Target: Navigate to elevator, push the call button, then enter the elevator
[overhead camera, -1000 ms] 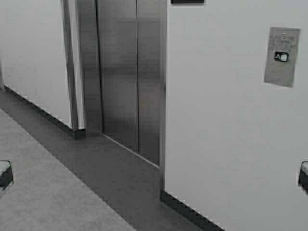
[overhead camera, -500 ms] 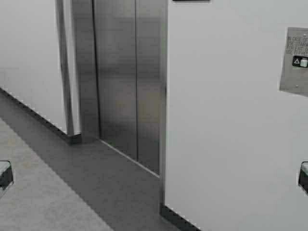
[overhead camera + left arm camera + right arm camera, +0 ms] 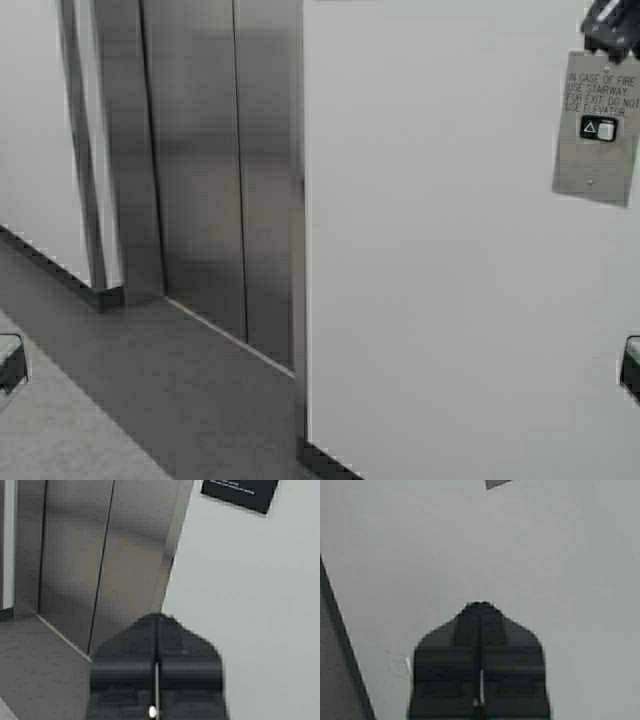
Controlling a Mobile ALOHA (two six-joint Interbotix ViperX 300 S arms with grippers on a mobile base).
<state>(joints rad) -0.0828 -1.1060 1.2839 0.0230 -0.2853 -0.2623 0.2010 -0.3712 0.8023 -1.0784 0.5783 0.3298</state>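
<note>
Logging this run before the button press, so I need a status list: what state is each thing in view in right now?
elevator: doors shut.
call button: on the wall plate, nothing touching it.
left gripper: shut, empty, facing the elevator's edge.
right gripper: shut, empty, facing the white wall.

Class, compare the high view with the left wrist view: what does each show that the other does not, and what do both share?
Only the high view shows the call button on its grey plate, high on the white wall to the right of the doors. Only the left wrist view shows the left gripper, its fingers shut, and a black sign on the wall. Both show the elevator, its steel doors closed, and the white wall beside it.
</note>
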